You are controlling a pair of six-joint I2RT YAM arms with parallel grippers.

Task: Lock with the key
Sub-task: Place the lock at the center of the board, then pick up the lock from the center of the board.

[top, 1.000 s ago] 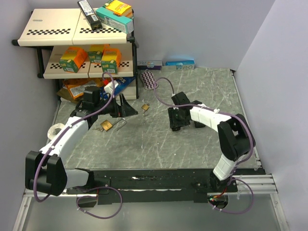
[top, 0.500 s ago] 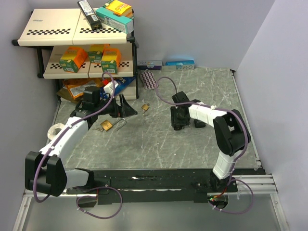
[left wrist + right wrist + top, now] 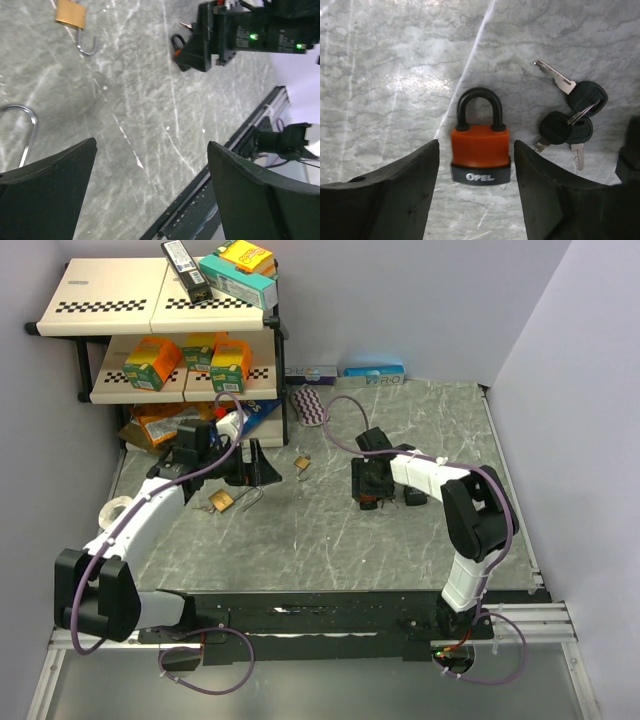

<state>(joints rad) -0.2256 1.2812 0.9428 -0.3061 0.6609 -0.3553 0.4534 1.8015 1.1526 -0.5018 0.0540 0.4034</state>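
Orange/blk padlock (image 3: 480, 150), gry-marbled table (image 3: 380, 75)

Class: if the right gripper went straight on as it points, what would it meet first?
Probably the orange padlock, lying between the open jaws of the right gripper; the keys sit aside.

The left arm (image 3: 135, 525) and right arm (image 3: 432, 477) wear white shells, black joints, and looping purple cables (image 3: 341, 404).
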